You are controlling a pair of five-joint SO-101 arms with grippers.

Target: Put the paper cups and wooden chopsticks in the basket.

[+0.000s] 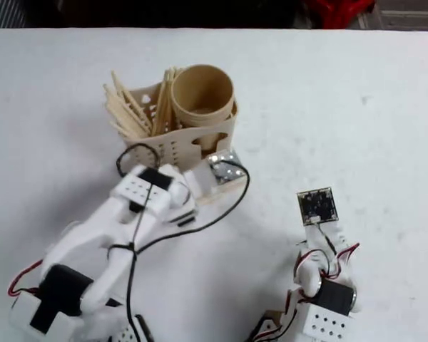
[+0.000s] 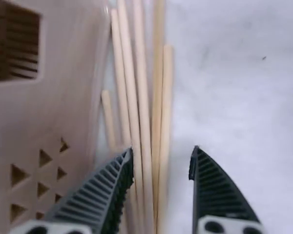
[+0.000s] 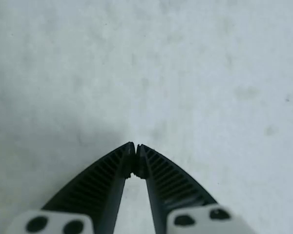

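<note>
Roughly eleven o'clock: one basket holds one paper cup stack and at least five chopsticks. Left gripper is released beside it; right gripper, five o'clock, is clenched on nothing.

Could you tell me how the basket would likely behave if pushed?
The basket probably slides easily: it looks like thin, perforated plastic on a smooth table. It could tip, since the chopsticks and paper cup rise well above its rim.
</note>
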